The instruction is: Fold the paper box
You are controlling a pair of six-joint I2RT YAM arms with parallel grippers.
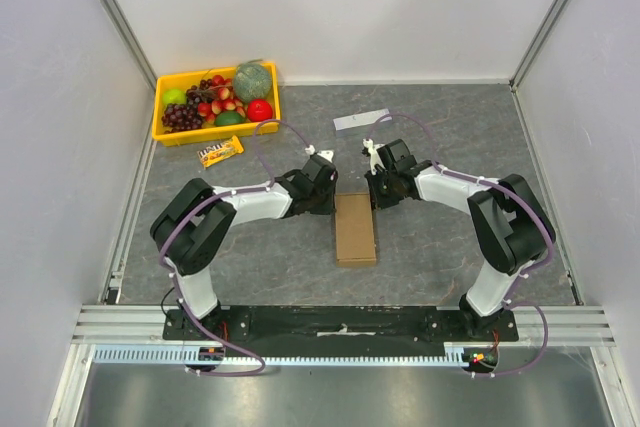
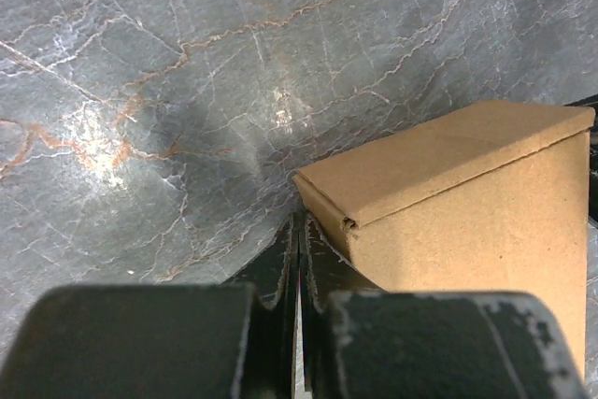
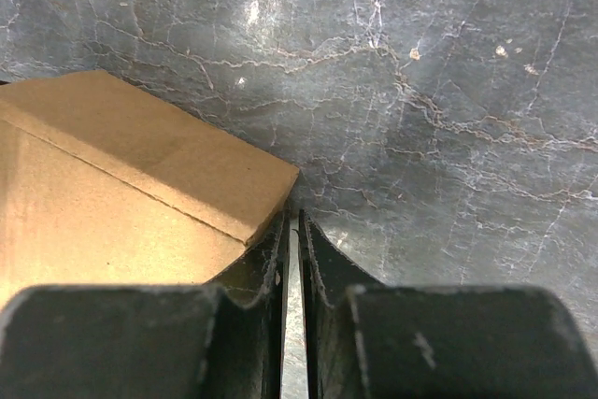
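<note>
- The plain brown cardboard box (image 1: 356, 229) lies flat in the middle of the grey marbled table top (image 1: 450, 127), lengthwise away from the arm bases. Its far end sits between the two grippers.
- The left gripper (image 1: 328, 197) is low at the far left corner of the box. In its wrist view the fingers (image 2: 280, 263) are pressed together with nothing between them, tips at the table right beside the corner. Whether they touch the card I can't quite say.
- The right gripper (image 1: 377, 191) mirrors it at the far right corner. Its jaws are all but together, with only a thin slit between them and nothing in it, and they point down just off the box's edge.
- From where I stand the box looks light and thin-walled. I'd expect the panels to be fairly stiff and to give readily along the creases. The left wrist view shows a doubled lip of card at the corner, so that edge should be firmer than a single layer.
- The table looks smooth, so I'd guess the box slides if pushed from one side only. Pressing from both corners, or pinning one end, should keep it in place.
- The best hold is probably on a flap edge or that lip, close to a crease, not on a broad face. A hard pinch mid-panel could dent or kink the card.
- The yellow plastic tray (image 1: 168, 132) of fruit sits well apart, at the far left.
</note>
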